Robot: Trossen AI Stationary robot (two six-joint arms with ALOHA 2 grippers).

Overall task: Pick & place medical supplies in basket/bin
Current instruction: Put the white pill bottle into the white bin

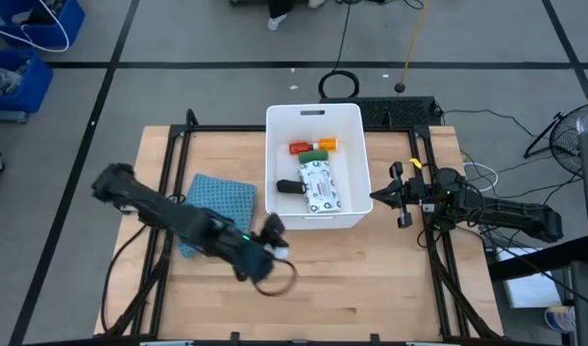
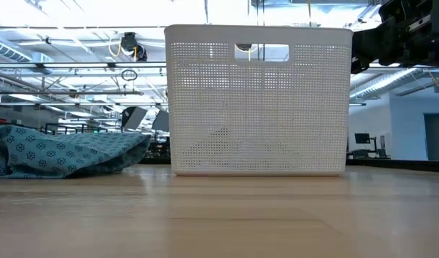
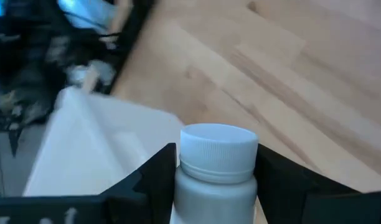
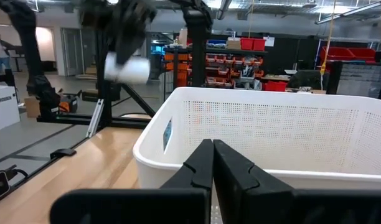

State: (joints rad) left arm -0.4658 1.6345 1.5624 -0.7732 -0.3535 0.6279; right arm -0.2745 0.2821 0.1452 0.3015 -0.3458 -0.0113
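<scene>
The white bin [image 1: 356, 163] stands mid-table on its base, with its handle slot at the far end. Inside lie a red bottle [image 1: 301, 148], an orange bottle [image 1: 327, 144], a green block [image 1: 315, 155], a black block [image 1: 289, 186] and the white printed packet [image 1: 320, 186]. My left gripper [image 1: 273, 240] hovers near the bin's near-left corner, shut on a small white bottle with a ribbed cap [image 3: 216, 165]. My right gripper [image 1: 378, 197] is shut and empty, just outside the bin's right wall [image 4: 277, 134]. My left gripper pinches the white bottle between its two fingers [image 3: 154, 180], one on each side of the body just below the ribbed cap [image 3: 218, 146]. The right wrist view shows the bottle [image 4: 129, 70] lifted clear of the table, below the fingers.
A blue-teal cloth [image 1: 222, 200] lies crumpled on the table to the left of the bin and partly under the left arm, and it also shows in the low view [image 2: 62, 150]. Blue crates [image 1: 25, 48] sit on the floor beyond the table's far-left corner. Bare wood lies near the bin.
</scene>
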